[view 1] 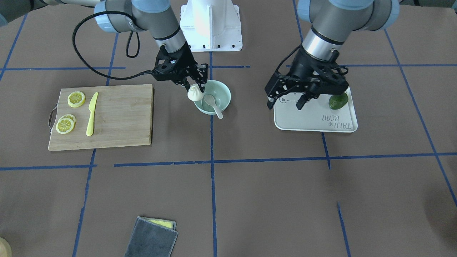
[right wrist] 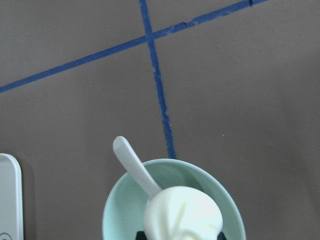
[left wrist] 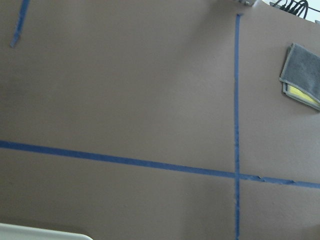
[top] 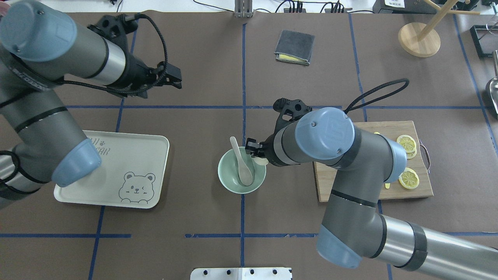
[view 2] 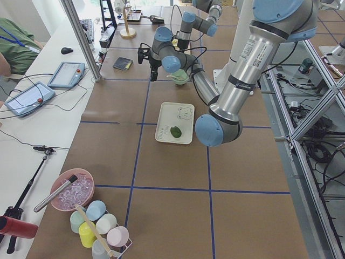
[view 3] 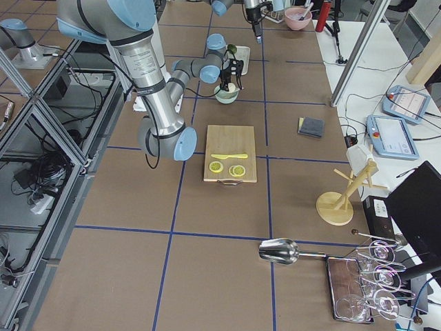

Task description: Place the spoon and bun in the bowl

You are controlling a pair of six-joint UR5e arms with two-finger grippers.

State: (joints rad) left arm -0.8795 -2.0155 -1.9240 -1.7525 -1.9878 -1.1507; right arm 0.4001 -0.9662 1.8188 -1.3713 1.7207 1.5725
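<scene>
The pale mint-green bowl point(view 1: 225, 92) stands near the table's middle, also in the overhead view point(top: 230, 183) and the right wrist view point(right wrist: 114, 216). The off-white spoon point(view 1: 213, 104) lies in it, scoop down and handle over the rim point(top: 236, 147) point(right wrist: 131, 161). My right gripper point(view 1: 195, 89) is shut on the white pleated bun point(view 1: 195, 95) and holds it just above the bowl's rim on the cutting-board side point(right wrist: 182, 216). My left gripper point(view 1: 285, 104) is open and empty above the beige tray's edge.
A bear-print tray point(view 1: 314, 123) holds a green fruit point(view 1: 338, 101). A wooden cutting board point(view 1: 121, 114) carries lemon slices point(view 1: 76, 99) and a yellow knife point(view 1: 91, 114). A folded grey cloth point(view 1: 151, 237) lies far from the robot. A wooden stand point(top: 419, 39) is at the corner.
</scene>
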